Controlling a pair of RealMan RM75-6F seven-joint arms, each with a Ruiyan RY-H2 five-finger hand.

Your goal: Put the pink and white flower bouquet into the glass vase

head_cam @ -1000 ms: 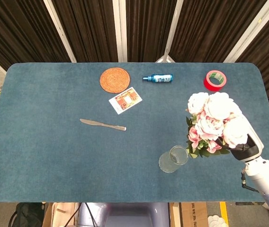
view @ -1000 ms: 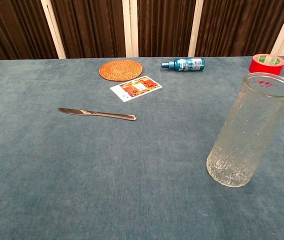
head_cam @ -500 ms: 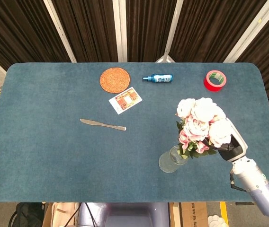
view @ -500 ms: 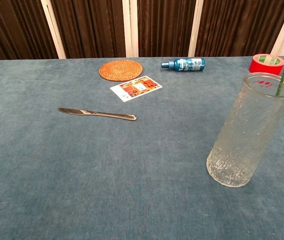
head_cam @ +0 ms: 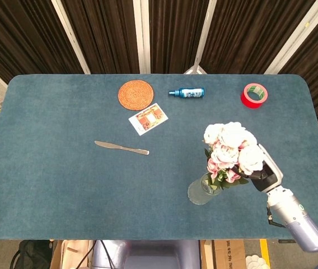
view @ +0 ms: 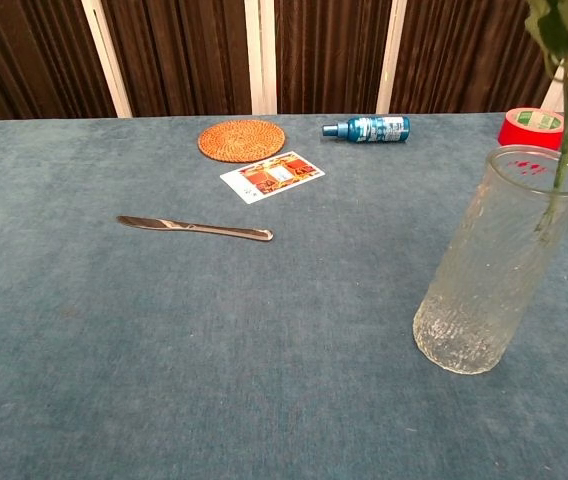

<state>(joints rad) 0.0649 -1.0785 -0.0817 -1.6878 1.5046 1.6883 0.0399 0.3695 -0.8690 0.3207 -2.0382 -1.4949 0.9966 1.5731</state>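
Head view: right robot hand [head_cam: 264, 175] grips the bouquet [head_cam: 229, 150] from the right.
Stems: dipping inside the glass vase [view: 499, 262], blooms above rim.

- The right arm [head_cam: 293, 216] enters from the lower right corner in the head view and angles up and to the left.
- The right hand [head_cam: 261, 172], dark at the fingers, grips the pink and white flower bouquet [head_cam: 229, 151] from the right side.
- The left hand's dark tip appears at the left edge of the head view.
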